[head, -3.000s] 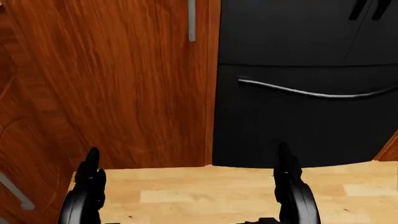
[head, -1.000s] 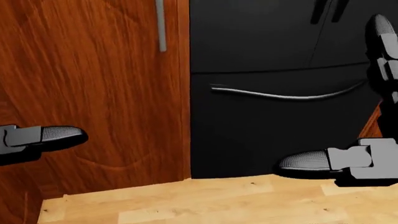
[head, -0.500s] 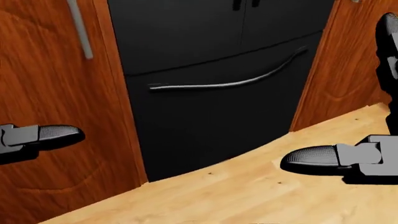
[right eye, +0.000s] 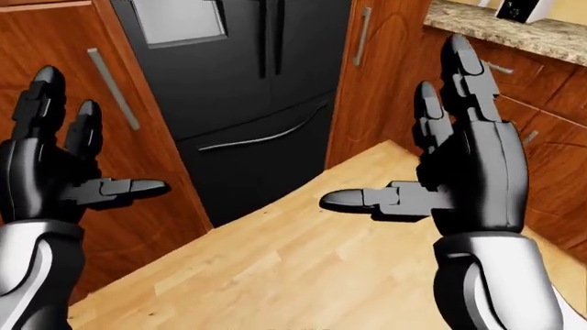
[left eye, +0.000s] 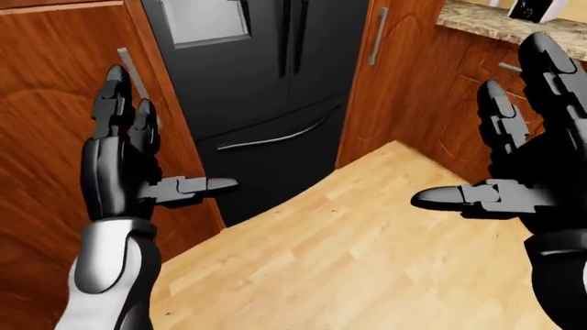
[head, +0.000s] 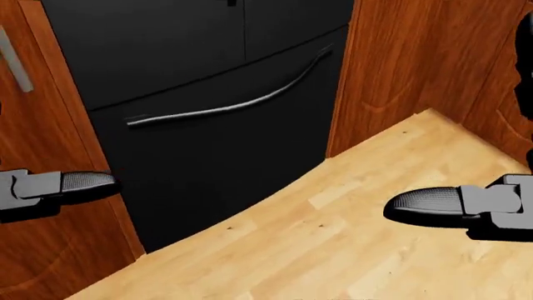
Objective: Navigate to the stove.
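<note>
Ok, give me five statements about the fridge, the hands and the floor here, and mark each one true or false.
1. Both hands are open with fingers spread, left hand and right hand. True.
2. The right hand is gripping the fridge's drawer handle. False: it holds nothing and the drawer handle is untouched.
3. The black fridge stands between wooden cabinets. True.
4. The floor is grey tile. False: it is light wood planking.
5. A stove fills the head view. False: no stove shows; that view has the fridge drawer, cabinet panels and floor.
</note>
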Available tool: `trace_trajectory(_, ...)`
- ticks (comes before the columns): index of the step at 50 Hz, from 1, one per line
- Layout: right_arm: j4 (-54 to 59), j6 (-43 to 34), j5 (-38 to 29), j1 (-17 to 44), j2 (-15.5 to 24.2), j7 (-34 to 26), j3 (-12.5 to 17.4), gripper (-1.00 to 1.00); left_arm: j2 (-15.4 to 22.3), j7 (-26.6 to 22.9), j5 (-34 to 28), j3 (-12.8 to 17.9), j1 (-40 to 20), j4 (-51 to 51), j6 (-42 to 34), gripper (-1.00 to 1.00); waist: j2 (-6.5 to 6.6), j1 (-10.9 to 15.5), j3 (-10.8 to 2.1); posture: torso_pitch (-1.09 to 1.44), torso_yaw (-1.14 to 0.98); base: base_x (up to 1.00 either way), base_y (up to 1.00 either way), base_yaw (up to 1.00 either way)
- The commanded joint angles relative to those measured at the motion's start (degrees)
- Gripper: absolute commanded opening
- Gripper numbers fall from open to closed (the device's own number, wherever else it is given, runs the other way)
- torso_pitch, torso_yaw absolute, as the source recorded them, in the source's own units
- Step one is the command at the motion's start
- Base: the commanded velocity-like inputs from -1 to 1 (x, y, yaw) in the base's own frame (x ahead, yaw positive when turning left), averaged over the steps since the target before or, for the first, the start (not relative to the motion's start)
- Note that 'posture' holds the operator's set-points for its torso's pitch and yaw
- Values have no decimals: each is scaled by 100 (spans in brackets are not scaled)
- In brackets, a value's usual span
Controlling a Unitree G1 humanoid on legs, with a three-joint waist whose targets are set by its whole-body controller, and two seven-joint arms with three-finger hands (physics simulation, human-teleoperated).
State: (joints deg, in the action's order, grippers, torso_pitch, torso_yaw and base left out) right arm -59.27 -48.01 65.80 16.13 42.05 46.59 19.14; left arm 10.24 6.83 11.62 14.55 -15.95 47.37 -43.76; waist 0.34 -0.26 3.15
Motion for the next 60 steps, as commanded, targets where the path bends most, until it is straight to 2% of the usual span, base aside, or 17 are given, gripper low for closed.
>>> trace_trajectory(1, -73, 154, -34, 77, 111, 5, 119, 100, 21, 12, -6, 39, -104, 146, 126, 100, 9, 23, -138, 0, 0, 0, 0, -7)
trace_trajectory(3, -73, 155, -100, 66, 79, -20, 77, 100, 34, 25, 12, 72, -115, 136, 118, 100, 42, 20, -136, 0, 0, 0, 0, -7)
trace_trajectory(8, -73, 132, -23, 78, 107, -1, 152, 100, 36, 43, 9, 49, -116, 136, 114, 100, -192, 47, -135, 0, 0, 0, 0, -10)
trace_trajectory(11, -73, 145, 36, 94, 153, 59, 145, 100, 30, 26, -7, 34, -92, 112, 158, 100, -596, 47, -211, 0, 0, 0, 0, -45)
trace_trajectory(12, -73, 147, 19, 89, 142, 49, 146, 100, 34, 29, -3, 25, -95, 161, 108, 100, -409, -33, -140, 0, 0, 0, 0, -49)
trace_trajectory(14, -73, 122, 12, 103, 128, 43, 148, 100, 34, 9, -20, 11, -93, 133, 124, 100, -427, -14, -143, 0, 0, 0, 0, -49)
trace_trajectory(20, -73, 82, -24, 129, 75, 28, 131, 100, 32, -1, -40, -11, -120, 133, 122, 100, -60, 2, -36, 0, 0, 0, 0, -49)
trace_trajectory(23, -73, 59, -82, 134, 34, -16, 127, 100, 24, 4, -55, -27, -139, 167, 71, 100, 401, 34, -140, 0, 0, 0, 0, -49)
trace_trajectory(24, -73, 67, -65, 135, 38, -16, 146, 100, 20, -1, -59, -32, -140, 166, 71, 100, 244, 89, -140, 0, 0, 0, 0, -33)
trace_trajectory(32, -73, 116, 84, 114, 145, 59, 243, 100, 21, 20, 37, 70, -174, 212, -10, 100, -58, 71, -148, 0, 0, 0, 0, -14)
trace_trajectory(36, -73, 197, 36, 52, 163, 60, 182, 100, 24, 25, 42, 56, -103, 167, 87, 100, -520, 94, -180, 0, 0, 0, 0, -26)
trace_trajectory(39, -73, 207, -59, 11, 116, 7, 150, 100, 25, 24, 16, 38, -74, 130, 145, 100, -474, 49, -114, 0, 0, 0, 0, -28)
trace_trajectory(46, -73, 207, -111, -19, 87, -37, 157, 100, 23, 10, 4, 35, -71, 122, 161, 100, -81, 29, -39, 0, 0, 0, 0, -28)
trace_trajectory(49, -73, 165, -107, 10, 68, -32, 161, 100, 32, -9, -30, 12, -71, 101, 171, 100, 365, 39, -160, 0, 0, 0, 0, -29)
trace_trajectory(50, -73, 153, -89, 19, 72, -25, 173, 100, 31, -3, -18, 18, -92, 145, 116, 100, 215, 74, -147, 0, 0, 0, 0, -28)
trace_trajectory(55, -73, 138, -50, 37, 88, -9, 191, 100, 30, 13, 4, 31, -129, 128, 98, 100, 110, 48, -173, 0, 0, 0, 0, -28)
trace_trajectory(60, -73, 85, -191, 25, -20, -107, 171, 100, 31, -3, -26, -2, -128, 117, 137, 100, -210, 77, -139, 0, 0, 0, 0, -28)
